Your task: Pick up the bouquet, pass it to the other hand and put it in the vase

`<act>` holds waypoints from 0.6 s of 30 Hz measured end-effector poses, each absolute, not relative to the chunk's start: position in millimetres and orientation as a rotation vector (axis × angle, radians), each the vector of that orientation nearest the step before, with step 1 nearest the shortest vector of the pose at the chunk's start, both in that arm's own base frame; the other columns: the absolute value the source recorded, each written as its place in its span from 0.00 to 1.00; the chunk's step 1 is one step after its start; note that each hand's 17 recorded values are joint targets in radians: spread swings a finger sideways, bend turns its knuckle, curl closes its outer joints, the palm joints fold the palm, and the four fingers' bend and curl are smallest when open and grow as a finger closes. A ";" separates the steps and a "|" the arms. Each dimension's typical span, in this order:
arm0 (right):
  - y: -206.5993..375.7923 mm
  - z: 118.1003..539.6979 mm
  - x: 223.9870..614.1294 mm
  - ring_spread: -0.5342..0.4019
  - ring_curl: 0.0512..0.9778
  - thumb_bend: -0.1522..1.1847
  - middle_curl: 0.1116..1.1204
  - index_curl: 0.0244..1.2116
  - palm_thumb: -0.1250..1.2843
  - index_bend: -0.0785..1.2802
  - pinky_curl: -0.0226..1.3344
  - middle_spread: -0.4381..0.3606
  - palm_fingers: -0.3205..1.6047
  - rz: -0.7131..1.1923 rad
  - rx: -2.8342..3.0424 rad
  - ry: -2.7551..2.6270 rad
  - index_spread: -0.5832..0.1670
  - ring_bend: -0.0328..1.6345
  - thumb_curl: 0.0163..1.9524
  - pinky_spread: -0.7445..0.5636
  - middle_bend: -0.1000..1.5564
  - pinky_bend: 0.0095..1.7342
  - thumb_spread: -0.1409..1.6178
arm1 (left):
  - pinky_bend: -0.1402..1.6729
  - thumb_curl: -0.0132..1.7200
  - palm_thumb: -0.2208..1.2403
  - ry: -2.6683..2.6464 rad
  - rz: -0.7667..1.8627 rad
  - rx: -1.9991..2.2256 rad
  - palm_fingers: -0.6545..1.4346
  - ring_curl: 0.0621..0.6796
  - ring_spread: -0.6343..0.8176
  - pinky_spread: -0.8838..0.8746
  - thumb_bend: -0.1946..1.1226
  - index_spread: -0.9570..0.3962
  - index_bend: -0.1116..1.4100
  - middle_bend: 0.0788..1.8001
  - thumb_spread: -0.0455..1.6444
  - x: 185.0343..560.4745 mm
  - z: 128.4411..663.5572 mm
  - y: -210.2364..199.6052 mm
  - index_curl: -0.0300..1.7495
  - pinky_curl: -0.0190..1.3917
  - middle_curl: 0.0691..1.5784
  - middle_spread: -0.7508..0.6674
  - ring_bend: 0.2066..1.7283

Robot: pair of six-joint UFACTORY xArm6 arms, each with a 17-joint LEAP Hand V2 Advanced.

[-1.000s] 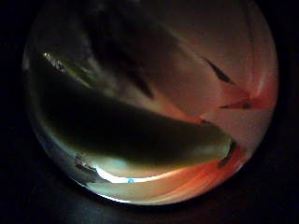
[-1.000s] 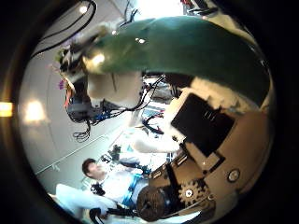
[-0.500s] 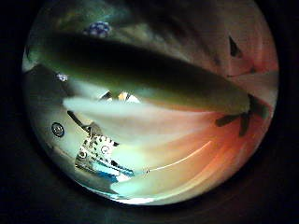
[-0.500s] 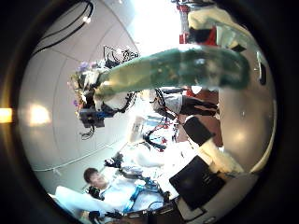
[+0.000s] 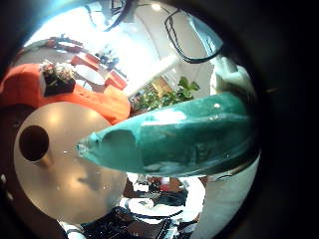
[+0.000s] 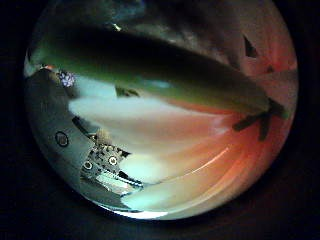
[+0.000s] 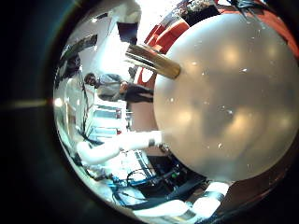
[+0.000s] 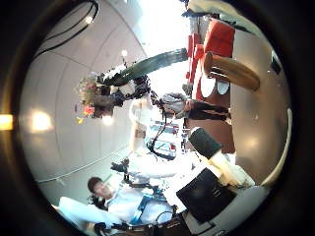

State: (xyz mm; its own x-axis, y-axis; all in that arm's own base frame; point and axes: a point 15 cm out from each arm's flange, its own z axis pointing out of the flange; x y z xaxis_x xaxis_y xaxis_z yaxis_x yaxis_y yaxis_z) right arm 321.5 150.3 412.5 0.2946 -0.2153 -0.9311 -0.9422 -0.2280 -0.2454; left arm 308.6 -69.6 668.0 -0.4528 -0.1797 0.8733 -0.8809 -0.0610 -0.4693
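The bouquet (image 5: 179, 139), in a green wrap, lies close across my left palm and fills much of the left little finger side palm view. In the left thumb side palm view its wrap (image 6: 150, 70) crosses the palm, with my left hand's fingers (image 6: 95, 160) beside it. The right thumb side palm view shows my left hand (image 8: 118, 84) shut on the bouquet (image 8: 148, 67), held in the air away from my right hand (image 8: 212, 187), which is open and holds nothing. The vase (image 5: 35, 144) stands upright on the round table (image 5: 80, 189).
The vase (image 7: 154, 61) and the round table (image 7: 224, 103) fill the right little finger side palm view, with my right hand's fingers (image 7: 210, 201) at its edge. The vase (image 8: 231, 69) also shows in the right thumb side palm view. An orange seat (image 5: 60, 90) and a leafy plant (image 5: 164, 95) stand beyond the table.
The bouquet filled the right thumb side palm view a second ago; now it is far from that palm, held by my left hand. My right hand has let go.
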 end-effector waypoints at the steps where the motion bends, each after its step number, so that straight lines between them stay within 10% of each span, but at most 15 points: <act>1: 150.3 412.1 321.4 0.66 0.31 0.10 0.29 0.40 0.64 0.30 0.48 0.55 0.22 1.011 -1.657 1.072 0.33 0.47 0.37 0.92 0.37 0.39 0.65 | 0.76 0.47 0.80 -1.633 1.575 1.164 0.85 0.80 0.18 0.19 0.15 0.25 0.66 0.70 0.64 310.3 668.3 -62.5 0.58 0.61 0.53 0.21 0.87; 18: 151.4 413.0 319.6 0.71 0.21 0.10 0.24 0.33 0.65 0.21 0.37 0.56 0.28 1.008 -1.659 1.069 0.33 0.38 0.34 0.96 0.27 0.32 0.65 | 0.74 0.49 0.81 -1.522 1.671 1.297 0.85 0.79 0.18 0.18 0.14 0.24 0.64 0.70 0.65 327.2 650.8 2.9 0.61 0.65 0.53 0.21 0.87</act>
State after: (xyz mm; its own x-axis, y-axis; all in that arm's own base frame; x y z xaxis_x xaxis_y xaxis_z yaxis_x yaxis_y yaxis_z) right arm 319.6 151.4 413.0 0.2955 -0.2150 -0.9308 -0.9418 -0.2288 -0.2461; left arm 327.2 2.9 650.8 -0.3992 -0.2140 0.8915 -0.8678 -0.2255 -0.4427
